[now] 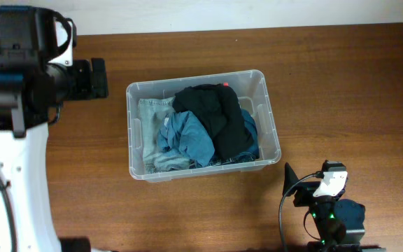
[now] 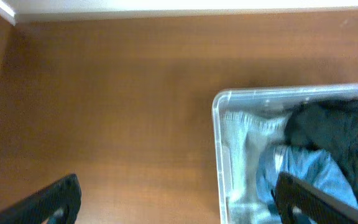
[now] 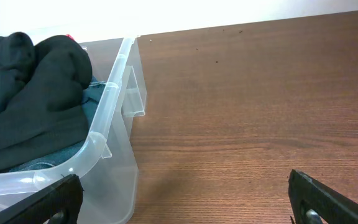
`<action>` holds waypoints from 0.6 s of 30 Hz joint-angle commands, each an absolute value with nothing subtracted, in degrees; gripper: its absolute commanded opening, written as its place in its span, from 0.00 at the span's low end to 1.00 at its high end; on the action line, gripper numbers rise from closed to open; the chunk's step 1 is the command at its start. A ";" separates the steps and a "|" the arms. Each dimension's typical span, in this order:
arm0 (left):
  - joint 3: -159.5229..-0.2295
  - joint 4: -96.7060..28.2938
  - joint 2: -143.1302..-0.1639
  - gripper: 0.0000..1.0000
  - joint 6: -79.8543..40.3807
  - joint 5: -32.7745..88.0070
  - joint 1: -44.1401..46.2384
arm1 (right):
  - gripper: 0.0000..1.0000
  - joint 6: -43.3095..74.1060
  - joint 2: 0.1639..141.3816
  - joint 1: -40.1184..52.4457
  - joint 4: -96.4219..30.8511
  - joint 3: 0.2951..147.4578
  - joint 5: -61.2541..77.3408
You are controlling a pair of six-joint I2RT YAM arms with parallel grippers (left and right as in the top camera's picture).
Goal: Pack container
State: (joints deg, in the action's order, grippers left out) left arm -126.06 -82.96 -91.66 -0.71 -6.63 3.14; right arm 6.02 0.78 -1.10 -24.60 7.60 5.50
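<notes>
Plastic container | lies between left gripper and right gripper | both spread, empty

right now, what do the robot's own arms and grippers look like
The left arm has a white curved link, black boxy joint housings, a thin black cable and a green light. The right arm is mostly black with a white part near the wrist, green lights and a looping black cable. The left gripper and right gripper have plain matte black fingers.
</notes>
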 commanded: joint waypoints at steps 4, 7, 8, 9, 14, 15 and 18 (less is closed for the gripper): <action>-99.15 -63.48 -73.36 1.00 9.13 0.51 2.87 | 0.98 6.46 0.38 -1.58 -24.43 7.11 5.80; -86.56 -55.88 -65.60 1.00 9.13 0.51 2.85 | 0.98 6.46 0.38 -1.56 -24.40 7.11 5.80; -81.80 -53.04 -62.35 0.99 9.13 0.51 2.83 | 0.99 6.46 0.38 -1.58 -24.40 7.11 5.80; -77.84 -51.09 -59.48 0.99 9.13 0.51 2.83 | 0.98 6.46 0.38 -1.58 -24.43 7.11 5.80; -60.75 -44.53 -44.84 1.00 9.13 0.97 2.83 | 0.98 6.46 0.38 -1.58 -24.43 7.11 5.80; -58.37 -44.49 -42.35 0.99 9.10 1.26 2.83 | 0.98 6.46 0.38 -1.58 -24.40 7.11 5.80; -50.37 -44.10 -34.54 1.00 9.08 2.46 2.83 | 0.98 6.46 0.38 -1.58 -24.43 7.11 5.80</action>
State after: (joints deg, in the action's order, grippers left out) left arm -56.69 -44.69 -41.01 7.97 0.34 3.07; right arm 6.02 0.80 -1.10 -24.40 7.53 5.52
